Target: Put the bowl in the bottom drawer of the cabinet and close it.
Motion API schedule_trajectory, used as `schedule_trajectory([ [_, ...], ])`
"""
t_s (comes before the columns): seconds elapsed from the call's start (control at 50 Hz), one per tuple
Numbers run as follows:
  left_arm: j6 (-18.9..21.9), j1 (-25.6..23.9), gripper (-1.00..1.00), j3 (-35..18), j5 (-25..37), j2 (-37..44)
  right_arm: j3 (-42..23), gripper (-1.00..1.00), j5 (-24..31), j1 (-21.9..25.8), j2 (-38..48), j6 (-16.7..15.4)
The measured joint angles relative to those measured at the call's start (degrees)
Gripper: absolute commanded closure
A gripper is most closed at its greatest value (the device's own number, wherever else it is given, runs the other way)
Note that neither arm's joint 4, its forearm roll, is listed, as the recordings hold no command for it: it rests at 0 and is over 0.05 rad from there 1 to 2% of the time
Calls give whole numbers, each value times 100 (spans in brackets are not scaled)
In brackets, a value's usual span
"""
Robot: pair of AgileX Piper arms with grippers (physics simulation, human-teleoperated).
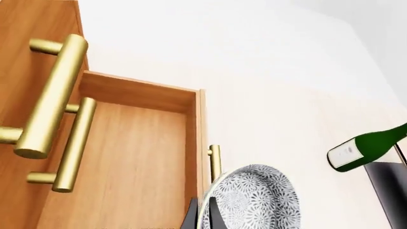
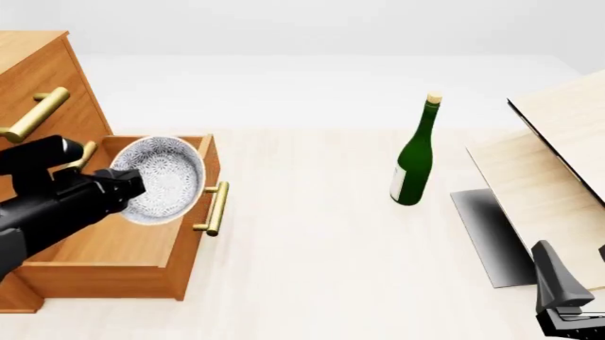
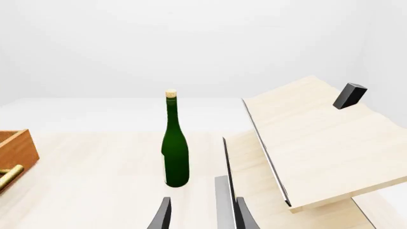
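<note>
The white, grey-patterned bowl [image 2: 163, 178] hangs tilted on its side above the open bottom drawer [image 2: 113, 244] of the orange-brown cabinet [image 2: 33, 85]. My left gripper [image 2: 132, 185] is shut on the bowl's rim. In the left wrist view the bowl [image 1: 256, 198] shows beside the dark fingertips [image 1: 190, 217], over the drawer's front wall and the table outside it. The drawer's brass handle [image 2: 214, 208] faces the table's middle. My right gripper [image 2: 567, 306] sits low at the front right, and in the right wrist view it [image 3: 202, 217] is open and holds nothing.
A green wine bottle [image 2: 414, 157] stands upright right of the table's centre. Pale wooden boards [image 2: 553, 170] lean at the right, with a dark grey panel [image 2: 487, 234] in front of them. The two upper drawer handles [image 1: 54, 93] stick out over the open drawer.
</note>
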Motion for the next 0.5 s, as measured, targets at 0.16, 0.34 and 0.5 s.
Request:
schedule_trajectory([
  [0.16,-43,184,100,90,-33,-21,0,-100,0,0,0,0],
  [0.34,-103,365,100,171,-70,-24,0,-100,0,0,0,0],
  [0.5,-152,540,100,231,-88,-38,0,-100,0,0,0,0],
])
